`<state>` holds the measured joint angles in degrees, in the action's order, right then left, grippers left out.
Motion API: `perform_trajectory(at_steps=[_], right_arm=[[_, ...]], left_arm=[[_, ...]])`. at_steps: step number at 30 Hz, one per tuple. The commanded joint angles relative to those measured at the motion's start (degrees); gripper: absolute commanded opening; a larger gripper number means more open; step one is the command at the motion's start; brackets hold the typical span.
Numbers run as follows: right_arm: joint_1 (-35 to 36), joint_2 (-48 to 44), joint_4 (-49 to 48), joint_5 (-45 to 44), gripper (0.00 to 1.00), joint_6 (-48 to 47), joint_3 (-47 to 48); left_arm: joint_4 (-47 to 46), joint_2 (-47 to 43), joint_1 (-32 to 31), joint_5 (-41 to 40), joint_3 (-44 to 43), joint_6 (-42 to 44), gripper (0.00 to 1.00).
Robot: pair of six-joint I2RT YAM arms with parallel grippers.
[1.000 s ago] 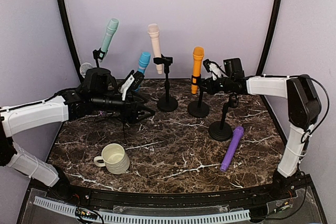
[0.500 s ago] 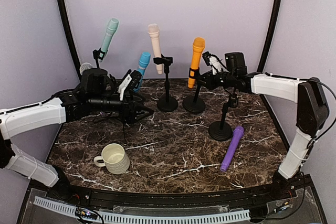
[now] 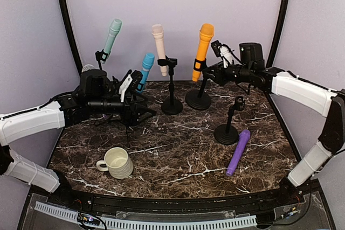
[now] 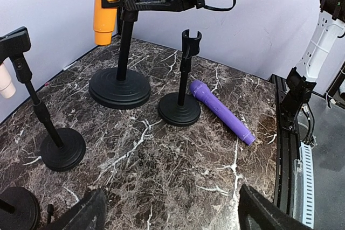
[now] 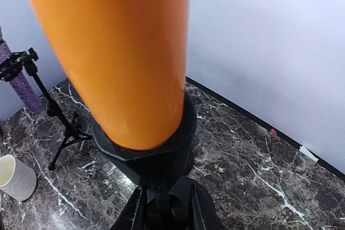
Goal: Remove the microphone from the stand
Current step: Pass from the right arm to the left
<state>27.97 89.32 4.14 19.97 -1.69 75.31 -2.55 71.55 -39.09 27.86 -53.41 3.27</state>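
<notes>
The orange microphone sits tilted in the clip of a black round-based stand. My right gripper is shut on that stand's stem just under the clip. In the right wrist view the microphone fills the top, the clip is below it, and the dark fingers press the stem. My left gripper hovers open at the left with nothing between its fingers. From there the orange microphone shows at the top left.
An empty stand and a purple microphone lie at the right. A cream microphone, a blue one and a teal one stand on stands at the back. A cream mug sits front left.
My right gripper has carried the orange microphone and its stand upward and toward the front. The left arm has barely moved.
</notes>
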Motion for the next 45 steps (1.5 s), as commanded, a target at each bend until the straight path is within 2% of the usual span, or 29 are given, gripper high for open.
perform_trajectory(at_steps=[1, 9, 16, 29, 34, 40, 45], right_arm=[[4.52, -4.95, -1.55, 1.23, 0.00, -1.28, 2.72], [13.10, -8.98, -1.51, -1.50, 0.00, -0.15, -4.05], [18.76, -9.04, -0.81, -2.20, 0.00, -0.26, -7.94], [22.19, -8.60, -3.87, -2.79, 0.00, -0.36, -14.65], [22.99, -7.70, -6.54, -3.67, 0.00, 0.02, -15.92], [23.28, -7.32, -7.64, -3.50, 0.00, 0.50, -16.26], [23.44, -7.08, -7.67, -3.24, 0.00, 0.42, -16.65]], left_arm=[[0.34, -1.56, 0.22, -0.65, -3.45, 1.40, 0.87], [1.62, -0.31, 0.20, 1.16, -9.94, 1.66, 0.87], [-2.70, 4.42, 0.17, 10.37, -12.01, -2.75, 0.87], [-14.00, 11.61, 0.18, 20.30, -10.08, -9.22, 0.87], [-18.10, 13.56, -0.26, 21.63, -9.08, -11.20, 0.87], [-18.97, 16.42, -1.76, 20.34, -8.99, -10.98, 0.81], [-19.82, 18.01, -2.32, 18.74, -9.25, -11.23, 0.60]])
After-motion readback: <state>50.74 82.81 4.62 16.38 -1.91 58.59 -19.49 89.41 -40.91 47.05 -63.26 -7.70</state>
